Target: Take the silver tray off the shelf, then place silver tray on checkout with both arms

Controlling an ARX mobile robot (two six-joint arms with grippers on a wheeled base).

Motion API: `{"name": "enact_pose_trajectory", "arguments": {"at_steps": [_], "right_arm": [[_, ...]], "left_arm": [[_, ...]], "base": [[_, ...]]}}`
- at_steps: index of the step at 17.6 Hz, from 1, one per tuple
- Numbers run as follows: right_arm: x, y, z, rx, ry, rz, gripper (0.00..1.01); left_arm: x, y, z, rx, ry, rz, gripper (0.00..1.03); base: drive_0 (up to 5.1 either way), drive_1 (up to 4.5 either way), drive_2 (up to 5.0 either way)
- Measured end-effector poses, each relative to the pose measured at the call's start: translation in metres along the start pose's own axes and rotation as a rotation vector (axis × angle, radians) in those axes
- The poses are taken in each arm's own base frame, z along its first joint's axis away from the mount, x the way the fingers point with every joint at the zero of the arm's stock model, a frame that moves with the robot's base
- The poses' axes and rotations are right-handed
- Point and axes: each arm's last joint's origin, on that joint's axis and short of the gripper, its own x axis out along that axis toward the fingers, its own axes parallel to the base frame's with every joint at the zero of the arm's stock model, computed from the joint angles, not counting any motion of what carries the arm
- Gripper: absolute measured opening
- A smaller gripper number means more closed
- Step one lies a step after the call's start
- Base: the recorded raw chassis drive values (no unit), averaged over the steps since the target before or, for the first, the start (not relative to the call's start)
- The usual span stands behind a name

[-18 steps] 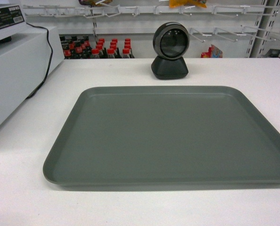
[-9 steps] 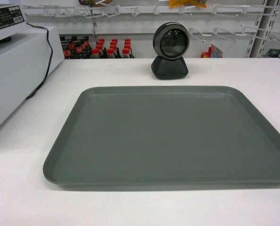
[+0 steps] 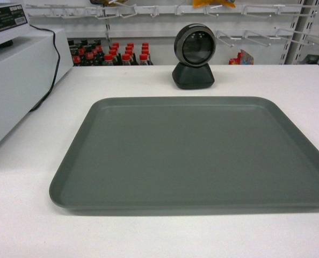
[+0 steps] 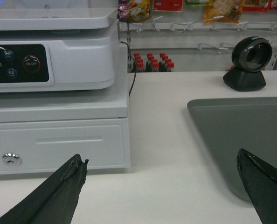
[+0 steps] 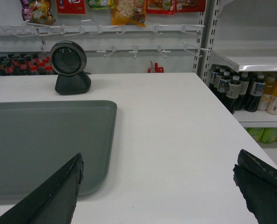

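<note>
Checkout (image 3: 30, 177) bears silver tray (image 3: 191, 156), sitting marginally higher in view than before.

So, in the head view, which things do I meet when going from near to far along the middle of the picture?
Bare checkout top → silver tray → round black scanner on its stand → red-capped bottles and white hook rails behind the counter.

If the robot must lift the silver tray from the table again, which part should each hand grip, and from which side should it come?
Probably the two short ends. The silver tray lies flat on the checkout and is far wider than either open hand, so the left hand would take its left rim and the right hand its right rim, each sliding in low from outside to pinch the low raised lip.
</note>
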Motion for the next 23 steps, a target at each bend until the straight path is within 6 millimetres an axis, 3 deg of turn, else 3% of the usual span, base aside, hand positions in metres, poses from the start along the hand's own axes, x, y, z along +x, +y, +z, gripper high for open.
{"name": "enact_pose_trajectory", "arguments": {"at_steps": [23], "right_arm": [[0.0, 0.0, 0.0001, 0.0, -0.001, 0.0, 0.98]], "left_arm": [[0.0, 0.0, 0.0001, 0.0, -0.001, 0.0, 0.98]], "base": [[0.0, -4.1, 4.1]]}}
